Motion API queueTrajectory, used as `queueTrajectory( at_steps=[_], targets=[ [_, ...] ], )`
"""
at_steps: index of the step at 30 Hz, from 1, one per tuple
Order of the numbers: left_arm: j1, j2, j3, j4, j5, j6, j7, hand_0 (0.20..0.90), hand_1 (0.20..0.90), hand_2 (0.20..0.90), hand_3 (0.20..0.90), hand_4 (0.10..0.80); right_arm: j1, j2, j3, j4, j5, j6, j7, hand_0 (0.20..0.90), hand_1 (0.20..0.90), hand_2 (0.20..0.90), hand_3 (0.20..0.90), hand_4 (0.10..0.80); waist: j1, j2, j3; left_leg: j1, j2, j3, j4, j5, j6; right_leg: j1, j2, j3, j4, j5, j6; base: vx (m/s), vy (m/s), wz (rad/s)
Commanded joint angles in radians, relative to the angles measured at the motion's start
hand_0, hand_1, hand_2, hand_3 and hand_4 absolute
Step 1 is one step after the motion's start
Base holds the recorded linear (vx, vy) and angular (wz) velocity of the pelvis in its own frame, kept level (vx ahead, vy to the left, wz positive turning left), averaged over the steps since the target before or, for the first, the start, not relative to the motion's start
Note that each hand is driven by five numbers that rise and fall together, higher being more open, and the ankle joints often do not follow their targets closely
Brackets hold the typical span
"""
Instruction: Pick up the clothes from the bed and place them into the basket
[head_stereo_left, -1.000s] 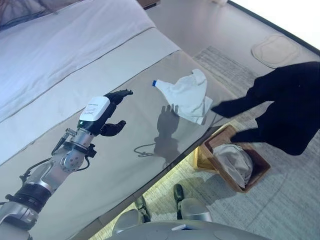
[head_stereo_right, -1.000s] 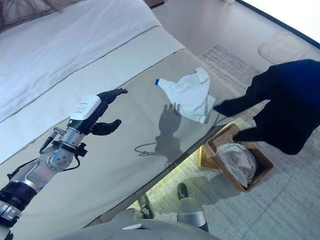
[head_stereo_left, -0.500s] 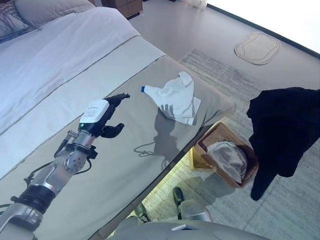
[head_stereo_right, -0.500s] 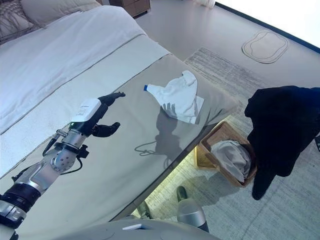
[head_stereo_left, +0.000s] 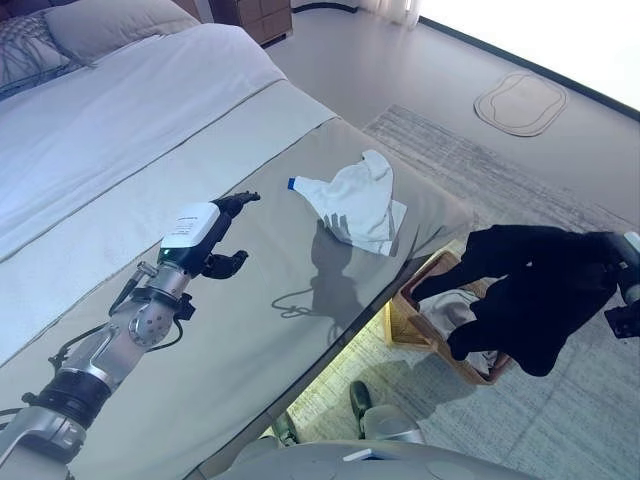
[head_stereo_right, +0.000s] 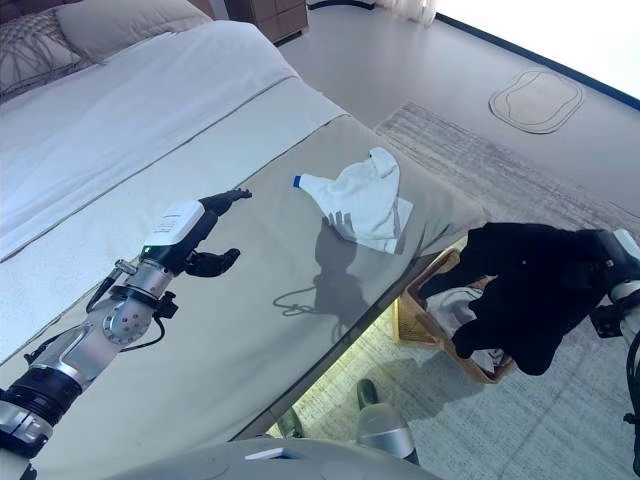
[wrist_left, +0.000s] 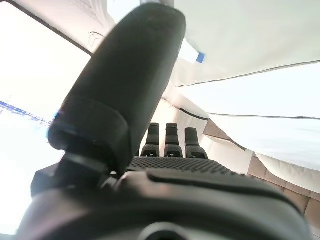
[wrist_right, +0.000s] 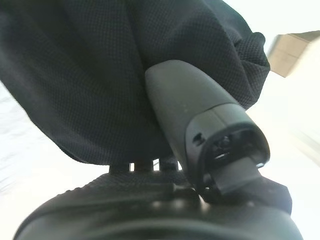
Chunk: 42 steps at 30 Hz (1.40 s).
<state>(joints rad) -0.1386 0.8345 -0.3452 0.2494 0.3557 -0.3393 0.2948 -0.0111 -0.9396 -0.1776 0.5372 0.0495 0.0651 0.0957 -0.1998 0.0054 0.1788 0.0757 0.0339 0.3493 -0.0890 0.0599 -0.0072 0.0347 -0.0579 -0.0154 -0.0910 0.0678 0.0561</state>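
A white garment (head_stereo_left: 355, 200) with a blue tag lies near the foot corner of the bed (head_stereo_left: 150, 150). My right hand (wrist_right: 190, 100) is shut on a black garment (head_stereo_left: 530, 290), with its thumb pressed into the cloth. The garment hangs low over the wicker basket (head_stereo_left: 408, 312) on the floor beside the bed and covers part of it. A pale cloth (head_stereo_left: 450, 308) lies inside the basket. My left hand (head_stereo_left: 215, 235) is open and empty, held well above the bed cover, left of the white garment.
A grey rug (head_stereo_left: 560, 420) lies under the basket. A round mat (head_stereo_left: 520, 100) lies on the floor farther off. Pillows (head_stereo_left: 110, 15) are at the head of the bed, and a wooden dresser (head_stereo_left: 265, 12) stands behind it.
My right hand has lowered the black garment from high at the right down onto the basket. The camera has shifted a little. My left hand has kept its place.
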Motion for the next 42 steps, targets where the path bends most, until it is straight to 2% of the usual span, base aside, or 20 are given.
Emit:
queueTrajectory(
  at_steps=[1,6,12,20,32,33,42],
  targets=[
    [-0.134,0.026,0.014,-0.044,-0.031,-0.006,0.042,0.9,0.9,0.9,0.9,0.8,-0.153,-0.082,-0.003,0.038,-0.052,-0.045,-0.058,0.3,0.3,0.3,0.2,0.1,0.023,0.014,-0.042,0.032,0.038,-0.043,0.059,-0.12,-0.023,-0.074,-0.008,-0.047,0.117,-0.035,0.063,-0.045,-0.028,0.0],
    [-0.184,0.03,-0.022,-0.066,-0.045,0.021,0.038,0.9,0.9,0.9,0.9,0.8,-0.208,-0.066,0.084,0.167,-0.072,-0.04,-0.082,0.3,0.3,0.3,0.2,0.1,0.027,0.035,-0.013,0.02,0.038,-0.044,0.064,-0.12,-0.026,-0.085,-0.014,-0.054,0.117,-0.034,0.062,-0.069,-0.05,0.01],
    [-0.232,0.028,-0.063,-0.083,-0.067,0.047,0.039,0.9,0.9,0.9,0.9,0.8,-0.31,-0.092,0.142,0.301,-0.087,-0.058,-0.116,0.3,0.3,0.3,0.2,0.1,0.029,0.083,0.024,0.003,0.03,-0.052,0.066,-0.116,-0.033,-0.098,-0.019,-0.058,0.117,-0.037,0.06,-0.046,-0.004,0.08],
    [-0.245,0.031,-0.071,-0.113,-0.081,0.05,0.053,0.9,0.9,0.9,0.9,0.8,-0.384,-0.133,0.154,0.346,-0.098,-0.062,-0.139,0.3,0.3,0.3,0.2,0.1,0.022,0.137,0.076,-0.024,0.018,-0.053,0.061,-0.104,-0.045,-0.123,-0.033,-0.066,0.116,-0.04,0.059,-0.069,0.014,0.01],
    [-0.253,0.02,-0.083,-0.117,-0.082,0.054,0.069,0.9,0.9,0.9,0.9,0.8,-0.423,-0.169,0.171,0.348,-0.167,-0.036,-0.168,0.3,0.3,0.3,0.2,0.1,0.01,0.174,0.102,-0.032,0.014,-0.053,0.057,-0.095,-0.059,-0.13,-0.04,-0.068,0.109,-0.043,0.057,-0.006,0.0,0.0],
    [-0.251,0.017,-0.081,-0.12,-0.081,0.056,0.066,0.9,0.9,0.9,0.9,0.8,-0.421,-0.17,0.176,0.354,-0.183,-0.024,-0.168,0.9,0.9,0.9,0.9,0.8,0.01,0.177,0.101,-0.033,0.015,-0.052,0.057,-0.094,-0.06,-0.129,-0.04,-0.069,0.108,-0.044,0.056,0.0,0.0,0.0],
    [-0.248,0.013,-0.082,-0.124,-0.077,0.057,0.067,0.9,0.9,0.9,0.9,0.8,-0.403,-0.154,0.177,0.353,-0.188,-0.012,-0.17,0.9,0.9,0.9,0.9,0.8,0.011,0.174,0.105,-0.034,0.02,-0.052,0.056,-0.09,-0.062,-0.125,-0.038,-0.075,0.107,-0.046,0.053,0.0,0.0,0.0]
  ],
)
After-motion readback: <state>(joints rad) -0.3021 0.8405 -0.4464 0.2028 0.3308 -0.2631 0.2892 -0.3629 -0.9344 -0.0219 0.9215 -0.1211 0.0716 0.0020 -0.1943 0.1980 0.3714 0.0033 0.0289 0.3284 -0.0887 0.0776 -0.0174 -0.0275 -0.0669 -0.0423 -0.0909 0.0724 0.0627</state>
